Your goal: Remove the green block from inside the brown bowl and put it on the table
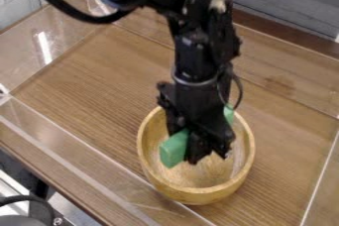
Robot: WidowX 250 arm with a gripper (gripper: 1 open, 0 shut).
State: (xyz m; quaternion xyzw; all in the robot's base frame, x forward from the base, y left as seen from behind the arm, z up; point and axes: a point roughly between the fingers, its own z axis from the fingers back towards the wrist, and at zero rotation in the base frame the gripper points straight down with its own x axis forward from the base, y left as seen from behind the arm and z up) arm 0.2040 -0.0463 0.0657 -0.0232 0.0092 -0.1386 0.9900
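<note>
- The end effector point(195, 149) is closed, clamped on the block point(173, 149), and points down over the bowl point(197, 192).
- The block, bright green, is gripped across its middle; one end shows on the left of the end effector, another bit of green at its upper right.
- In this view the block lies within the bowl's outline; whether it touches the bowl cannot be told.
- The bowl, round, light brown and thick-rimmed, sits on the counter point(99, 91).
- The black arm point(199, 47) reaches in from the top, hiding the bowl's far rim in part.
- Clear walls point(82, 159) border the wood-grain counter.
</note>
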